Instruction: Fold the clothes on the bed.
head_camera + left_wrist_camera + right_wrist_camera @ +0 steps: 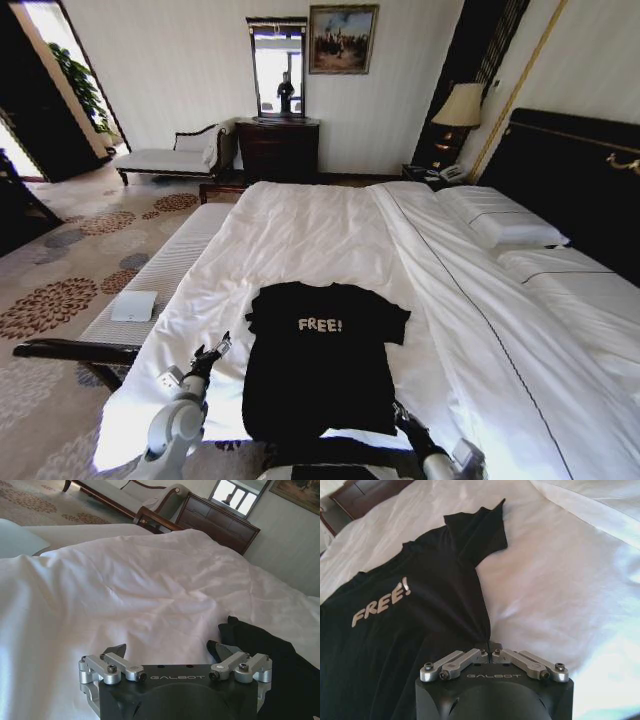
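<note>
T-shirt (322,360) flat on bed (330,225), right gripper (490,652) pinching hem — left gripper (170,652) spread

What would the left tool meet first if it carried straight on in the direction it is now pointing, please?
Most likely the bed's white sheet. The open left tool points over bare bedding, with the black T-shirt off to one side. Depth is unclear, so it may skim some way before touching.

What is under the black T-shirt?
The T-shirt lies flat on the bed's white sheet. The sheet shows all around it; the part beneath is covered. The right gripper pinches its side edge.
</note>
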